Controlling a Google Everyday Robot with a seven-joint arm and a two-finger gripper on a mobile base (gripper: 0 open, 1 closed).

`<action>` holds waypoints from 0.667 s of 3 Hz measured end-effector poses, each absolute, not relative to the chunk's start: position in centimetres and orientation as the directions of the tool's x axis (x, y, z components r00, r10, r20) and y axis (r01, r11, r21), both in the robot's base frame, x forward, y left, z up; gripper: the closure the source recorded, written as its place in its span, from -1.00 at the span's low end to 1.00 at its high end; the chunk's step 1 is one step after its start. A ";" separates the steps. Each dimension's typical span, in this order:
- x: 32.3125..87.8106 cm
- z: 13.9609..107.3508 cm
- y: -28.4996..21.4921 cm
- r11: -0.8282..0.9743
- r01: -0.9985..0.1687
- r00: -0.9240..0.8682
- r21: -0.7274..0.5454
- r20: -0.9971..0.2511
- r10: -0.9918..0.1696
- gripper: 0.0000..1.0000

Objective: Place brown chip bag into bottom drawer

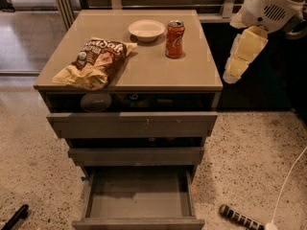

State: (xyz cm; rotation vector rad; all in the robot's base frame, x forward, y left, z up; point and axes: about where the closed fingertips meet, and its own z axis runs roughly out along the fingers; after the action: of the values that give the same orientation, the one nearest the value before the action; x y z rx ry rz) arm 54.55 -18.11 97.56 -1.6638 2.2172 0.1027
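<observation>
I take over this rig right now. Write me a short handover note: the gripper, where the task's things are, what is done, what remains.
Gripper: holds nothing and hangs beside the right edge of the cabinet top, off the surface and far from the bag.
Brown chip bag: lies on the front-left part of the cabinet top, untouched.
Bottom drawer: pulled open, with nothing visible inside.
Also on top: an orange-red soda can and a white bowl, both behind and to the right of the bag.
Done: the drawer is open.
Left: reach across to the bag, grasp it, lift it, lower it into the bottom drawer, release.
</observation>
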 end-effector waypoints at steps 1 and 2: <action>55.6 97.1 -15.8 0.275 -0.958 -0.210 -0.080 -0.456 -0.865 -1.00; 55.7 97.1 -15.7 0.274 -0.958 -0.208 -0.082 -0.460 -0.863 -1.00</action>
State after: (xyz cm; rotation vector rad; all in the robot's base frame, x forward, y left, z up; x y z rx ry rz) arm 55.68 -15.66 97.10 -1.6432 2.1346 0.3086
